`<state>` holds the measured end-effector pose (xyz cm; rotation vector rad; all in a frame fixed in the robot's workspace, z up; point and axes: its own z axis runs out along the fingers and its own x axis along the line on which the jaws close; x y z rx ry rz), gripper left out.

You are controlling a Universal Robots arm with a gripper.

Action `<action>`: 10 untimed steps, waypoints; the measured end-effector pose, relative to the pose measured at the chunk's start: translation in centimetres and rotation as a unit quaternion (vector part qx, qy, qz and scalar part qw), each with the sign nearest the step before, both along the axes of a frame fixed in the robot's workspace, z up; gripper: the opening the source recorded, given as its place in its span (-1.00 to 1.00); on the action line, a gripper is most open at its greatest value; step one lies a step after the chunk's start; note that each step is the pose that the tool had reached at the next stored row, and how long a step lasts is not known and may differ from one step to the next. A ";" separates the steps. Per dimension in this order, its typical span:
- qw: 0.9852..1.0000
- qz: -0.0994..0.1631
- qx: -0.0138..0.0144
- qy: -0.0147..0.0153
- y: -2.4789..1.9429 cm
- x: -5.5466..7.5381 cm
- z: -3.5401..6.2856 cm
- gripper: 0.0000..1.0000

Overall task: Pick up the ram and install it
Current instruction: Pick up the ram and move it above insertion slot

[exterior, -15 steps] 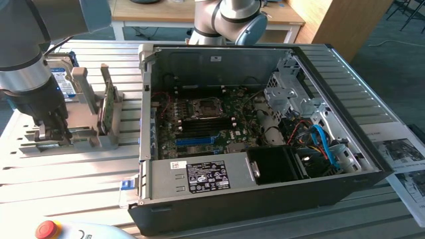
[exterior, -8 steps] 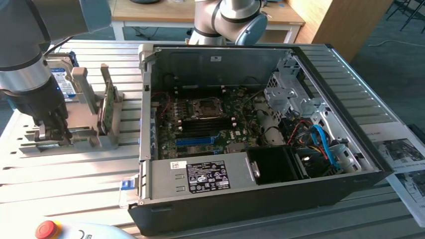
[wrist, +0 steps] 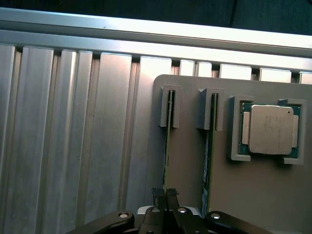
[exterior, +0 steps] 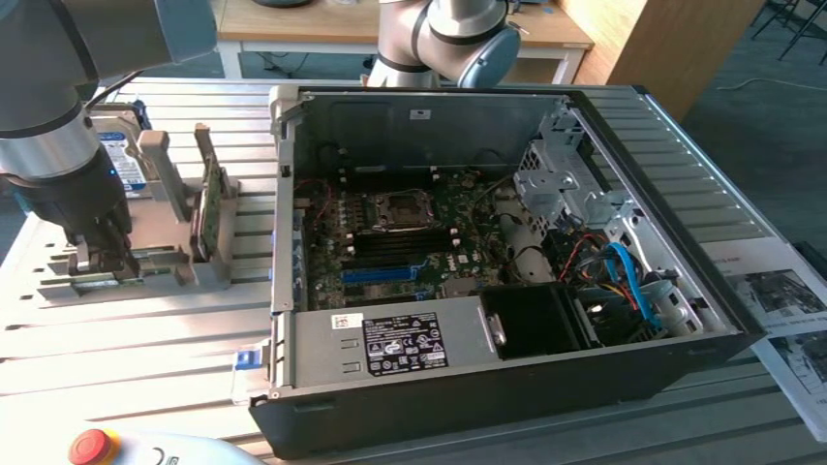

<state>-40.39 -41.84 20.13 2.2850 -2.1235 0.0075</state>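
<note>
Pincer (wrist: 165, 195) is down on the grey plastic holder (wrist: 187, 161), and I read it as closed across the thin top edge of the ram (wrist: 167, 146), one dark finger on either face. The ram stands on edge in the holder, right beneath the pincer. Its long axis runs straight away from the fingers to a slotted grey post (wrist: 170, 107) that cups its far end. So the grip is across the thickness, not along the length.

Just beside it, parallel, a second green board (wrist: 208, 146) sits in its own slot, untouched. Beyond that, a square metal-capped processor (wrist: 270, 129) lies flat in a framed pocket.

The desk (wrist: 73, 146) is ribbed aluminium, bright and smooth. The open computer case (exterior: 517, 387) sits well apart, toward the exterior view's right, with blue slots (exterior: 387, 274) showing on its board.
</note>
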 end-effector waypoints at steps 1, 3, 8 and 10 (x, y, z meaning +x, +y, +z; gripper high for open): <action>1.000 0.000 0.000 0.000 0.00 0.0 0.00 -0.76; 1.000 0.000 0.000 0.000 0.00 0.0 0.00 -0.76; 1.000 -0.001 0.000 0.000 0.00 0.0 0.00 -0.76; 1.000 -0.003 0.000 0.000 0.00 0.0 0.00 -0.76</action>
